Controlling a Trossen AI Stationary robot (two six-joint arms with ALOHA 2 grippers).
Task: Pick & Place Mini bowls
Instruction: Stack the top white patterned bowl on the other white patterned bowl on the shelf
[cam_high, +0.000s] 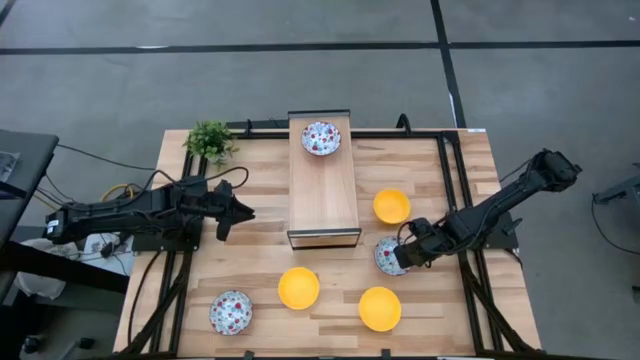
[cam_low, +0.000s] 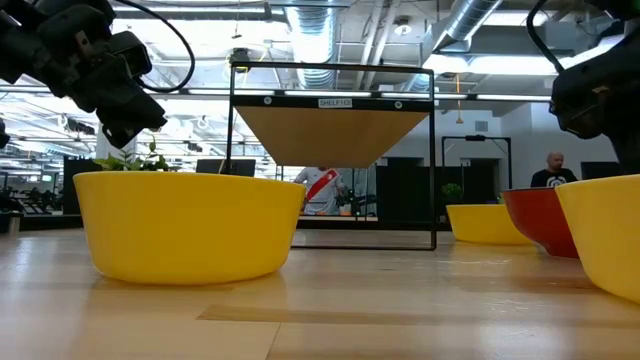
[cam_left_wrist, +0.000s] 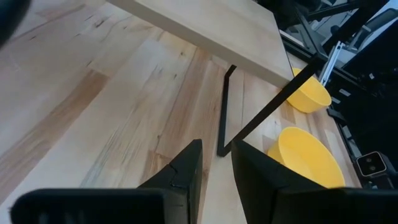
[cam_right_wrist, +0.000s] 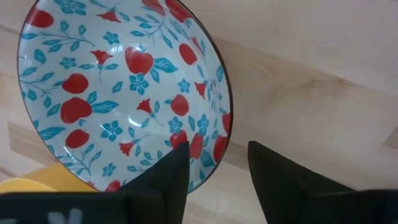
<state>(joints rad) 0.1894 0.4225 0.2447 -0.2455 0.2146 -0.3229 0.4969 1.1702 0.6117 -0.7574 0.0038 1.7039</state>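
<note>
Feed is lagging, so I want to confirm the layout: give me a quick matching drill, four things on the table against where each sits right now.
Things:
1. floral bowl
2. second floral bowl
3. right pincer
4. potted plant

Places:
A. far left corner of the table
B. on top of the wooden shelf
C. near left part of the table, alone
D. at a third floral bowl right of the shelf

Pairs: 1-B, 2-C, 3-D, 4-A
</note>
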